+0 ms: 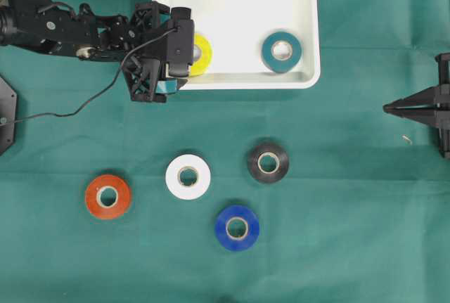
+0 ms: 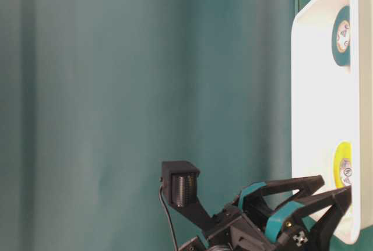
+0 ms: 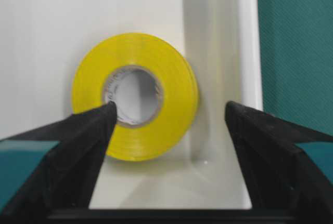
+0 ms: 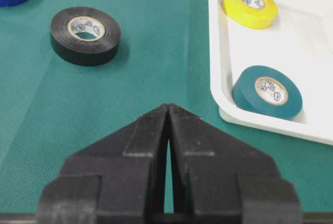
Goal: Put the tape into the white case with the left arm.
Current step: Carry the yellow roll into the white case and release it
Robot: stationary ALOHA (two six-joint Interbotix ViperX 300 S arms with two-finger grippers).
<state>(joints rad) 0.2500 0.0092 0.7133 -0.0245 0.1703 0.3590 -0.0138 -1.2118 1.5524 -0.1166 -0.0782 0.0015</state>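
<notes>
1. Leftmost, the left hand (image 1: 176,71) hangs over the near-left corner of the white case (image 1: 307,29), its teal-banded fingers (image 3: 78,146) spread wide apart with nothing gripped between them.
2. Just beyond those fingertips, the yellow tape (image 3: 135,96) lies flat on the floor of the case, close to the case's side wall; one fingertip overlaps its edge in the wrist view, but whether it touches cannot be told. By my reading, this roll is delivered.
3. Further to the right of the hand, along the same case, a teal tape (image 1: 282,51) lies flat near the far corner, so two rolls are judged done.
4. Below the hand, on the green tabletop (image 1: 351,233), four rolls are outside the case: orange tape (image 1: 108,196), white tape (image 1: 188,176), blue tape (image 1: 237,228) and black tape (image 1: 268,162), well apart from one another.
5. At the far right, the right hand (image 4: 167,130) rests with its plain black fingers pressed together, holding nothing.
6. What is left, as I judge it: lift clear of the case and fetch the remaining rolls, if all are meant.
</notes>
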